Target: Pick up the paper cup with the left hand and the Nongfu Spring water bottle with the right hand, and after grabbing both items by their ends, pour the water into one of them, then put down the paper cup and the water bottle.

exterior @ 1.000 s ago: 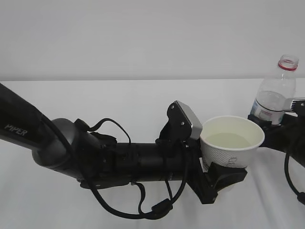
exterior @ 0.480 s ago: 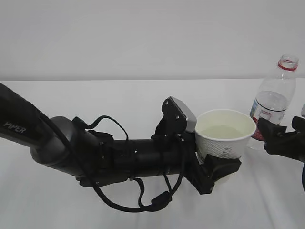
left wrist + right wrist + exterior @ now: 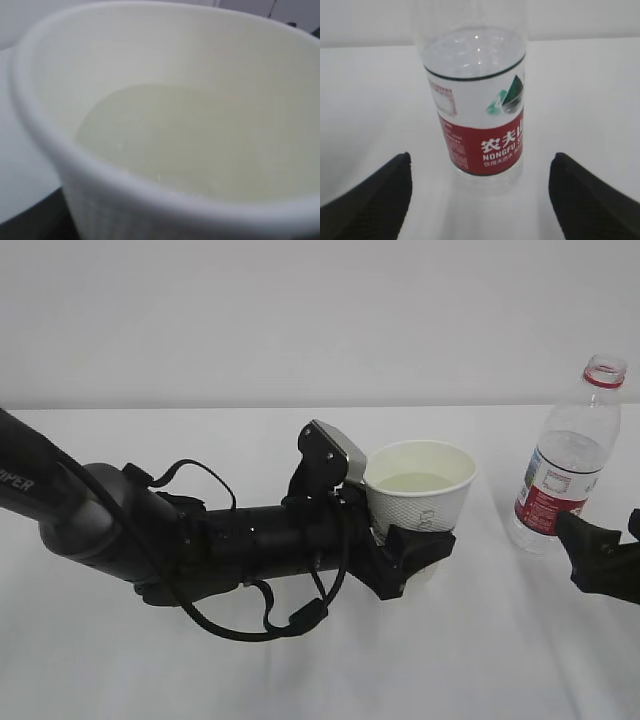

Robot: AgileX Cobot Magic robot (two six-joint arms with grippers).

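paper cup (image 3: 420,495), holding water (image 3: 170,137), sits clamped in our left hand (image 3: 405,560); we carry it level. nongfu spring water bottle (image 3: 562,475) stands at three o'clock, free, our right hand (image 3: 480,192) spread wide.

"NONGFU S" and 农夫 on the water bottle's (image 3: 475,110) red label.

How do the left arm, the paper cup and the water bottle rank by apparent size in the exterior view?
1. Black left arm with cables, by far the largest.
2. Tall clear plastic bottle with red-and-white label.
3. Small white tapered paper cup, wider but shorter; their closeness in size makes this order unsure.
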